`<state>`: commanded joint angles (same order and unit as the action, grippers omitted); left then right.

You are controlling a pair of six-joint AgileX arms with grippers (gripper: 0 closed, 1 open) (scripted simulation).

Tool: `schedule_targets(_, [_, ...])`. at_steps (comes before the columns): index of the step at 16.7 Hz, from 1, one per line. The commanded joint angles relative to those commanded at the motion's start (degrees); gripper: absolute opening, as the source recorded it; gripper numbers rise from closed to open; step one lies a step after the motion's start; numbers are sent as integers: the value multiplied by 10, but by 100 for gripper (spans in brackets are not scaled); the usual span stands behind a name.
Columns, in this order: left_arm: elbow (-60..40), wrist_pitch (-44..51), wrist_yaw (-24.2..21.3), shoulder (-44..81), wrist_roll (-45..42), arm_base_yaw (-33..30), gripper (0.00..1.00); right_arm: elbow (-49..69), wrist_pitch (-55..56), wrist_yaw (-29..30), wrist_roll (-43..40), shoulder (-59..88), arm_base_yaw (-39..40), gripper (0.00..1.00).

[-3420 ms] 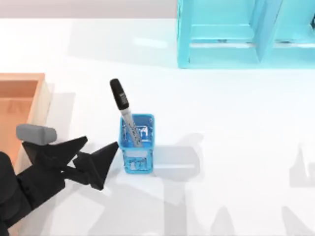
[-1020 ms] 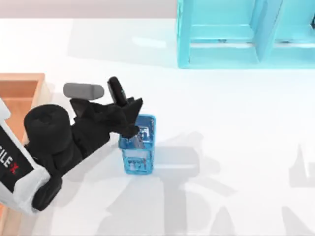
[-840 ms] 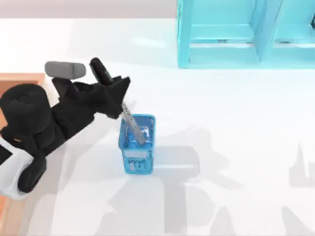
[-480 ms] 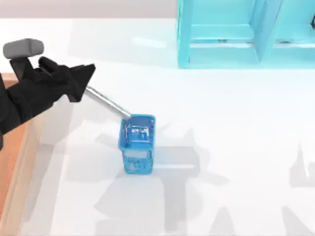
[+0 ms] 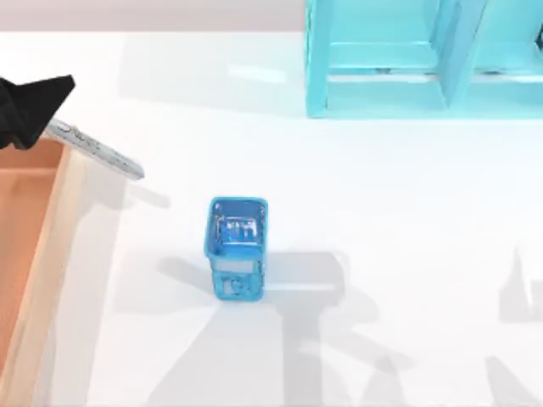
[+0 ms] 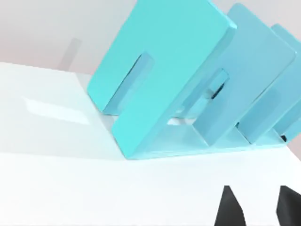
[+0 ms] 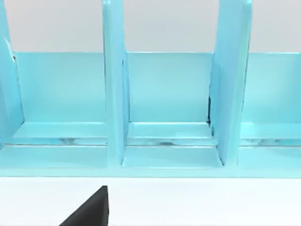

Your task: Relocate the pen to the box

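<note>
The box (image 5: 34,220) looks like matt orange-brown wood with paler rims. The pen (image 5: 97,151) has a silvery, metallic-looking barrel. The cup (image 5: 237,248) is translucent blue plastic mesh, the shelf unit (image 5: 424,59) smooth cyan, and the desk (image 5: 399,237) glossy white.

You have one pen (image 5: 100,153) on view: its grey barrel sticks out from the left gripper (image 5: 30,114) at the table's left edge. One box (image 5: 34,246) lies there too, orange-brown with light rims. You have one blue cup (image 5: 237,246) standing near the middle of the table (image 5: 382,237), and one cyan shelf (image 5: 424,59) at the far side; in the right wrist view you can count three dividers and three bays on it, the rightmost cut off. Of grippers you see one from above, with two dark fingertips (image 6: 230,209) in the left wrist view.
</note>
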<state>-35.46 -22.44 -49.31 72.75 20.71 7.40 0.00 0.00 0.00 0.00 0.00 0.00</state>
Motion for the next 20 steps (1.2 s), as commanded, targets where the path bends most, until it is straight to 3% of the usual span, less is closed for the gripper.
schedule_targets(7, [-5,7,-2,1,-8,1,0,0,0,0,0,0,0,100])
schedule_targets(11, [-88,90,2,15,-92,34,0,0,0,0,0,0,0,100])
schedule_targets(15, [-232,266,11,51,-274,92,0,0,0,0,0,0,0,100])
schedule_targets(20, [-409,581,19,122,-611,163,0,0,0,0,0,0,0,100])
